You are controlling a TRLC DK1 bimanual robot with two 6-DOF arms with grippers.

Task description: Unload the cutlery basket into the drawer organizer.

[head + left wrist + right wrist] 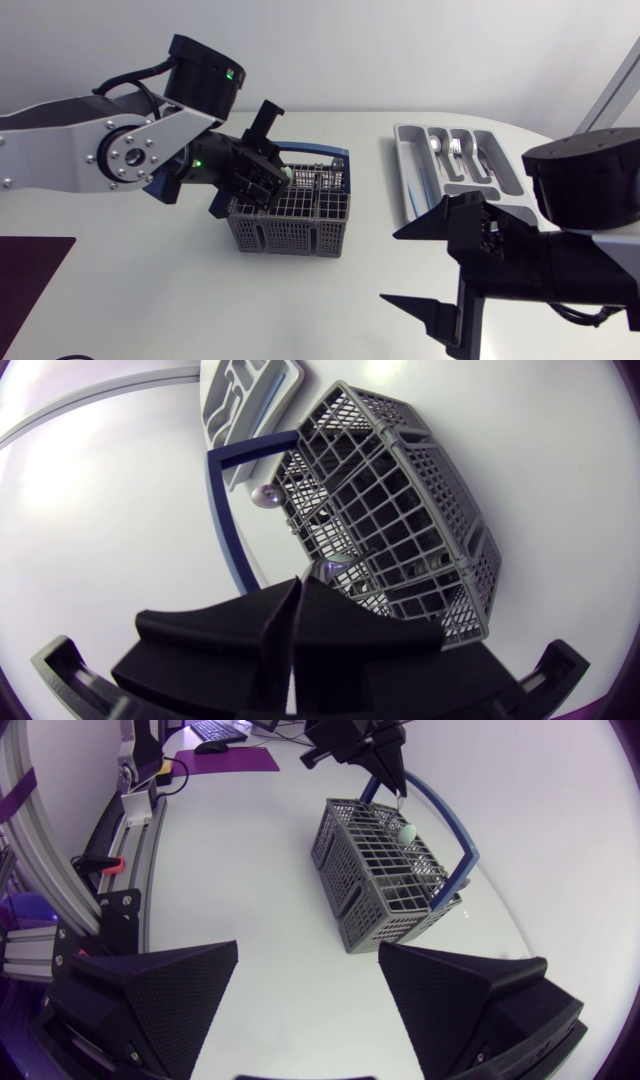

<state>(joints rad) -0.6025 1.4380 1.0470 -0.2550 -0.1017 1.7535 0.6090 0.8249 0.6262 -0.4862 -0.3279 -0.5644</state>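
Left gripper, centre-left: clamped on spoon above cutlery basket. Right gripper, lower right: fingers wide apart. Drawer organizer, upper right of table.

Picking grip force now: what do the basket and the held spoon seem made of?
Basket: matte grey plastic, by its moulded grid walls. Spoon in the left gripper: likely plastic, its bowl looks pale green and matte; too small to be sure.
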